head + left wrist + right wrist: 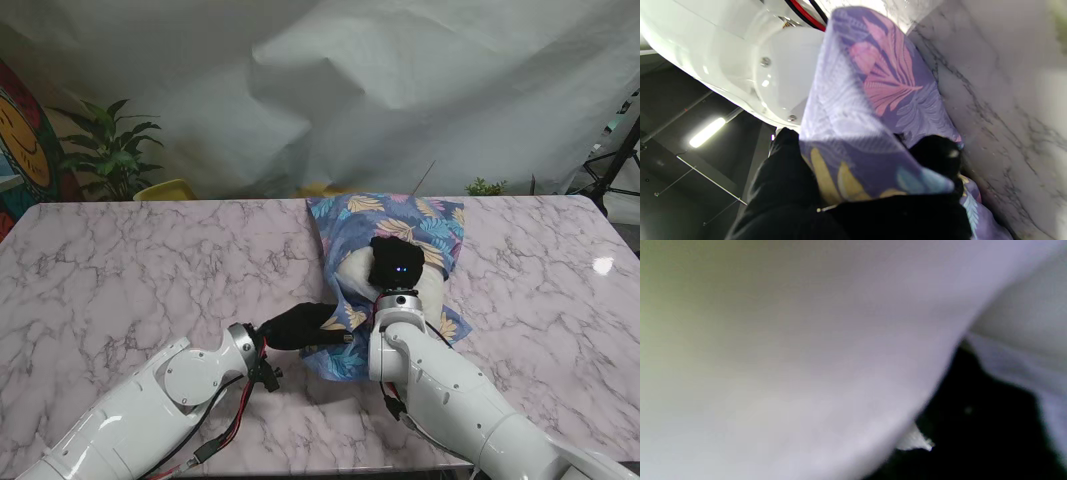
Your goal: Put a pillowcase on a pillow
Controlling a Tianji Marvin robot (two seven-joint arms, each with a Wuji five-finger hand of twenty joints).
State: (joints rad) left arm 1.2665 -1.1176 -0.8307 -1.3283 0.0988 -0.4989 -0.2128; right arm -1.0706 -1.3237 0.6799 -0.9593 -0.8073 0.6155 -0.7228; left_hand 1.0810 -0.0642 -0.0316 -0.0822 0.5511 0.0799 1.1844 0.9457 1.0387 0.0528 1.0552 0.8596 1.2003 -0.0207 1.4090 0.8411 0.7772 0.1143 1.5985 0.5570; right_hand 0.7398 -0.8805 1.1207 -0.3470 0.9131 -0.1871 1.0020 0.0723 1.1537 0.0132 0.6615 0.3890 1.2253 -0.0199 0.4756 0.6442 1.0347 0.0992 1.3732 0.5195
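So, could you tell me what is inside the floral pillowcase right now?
A white pillow shows at the open end of the pillowcase. The right hand presses on it; the left hand grips the case's edge. How far in the pillow reaches is covered.

Overhead stand view; two close wrist views

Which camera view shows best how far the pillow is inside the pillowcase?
The stand view: the white pillow lies partly inside the pillowcase, its near end uncovered. The left wrist view shows only pillowcase fabric held by the left hand; the right wrist view is a white blur.
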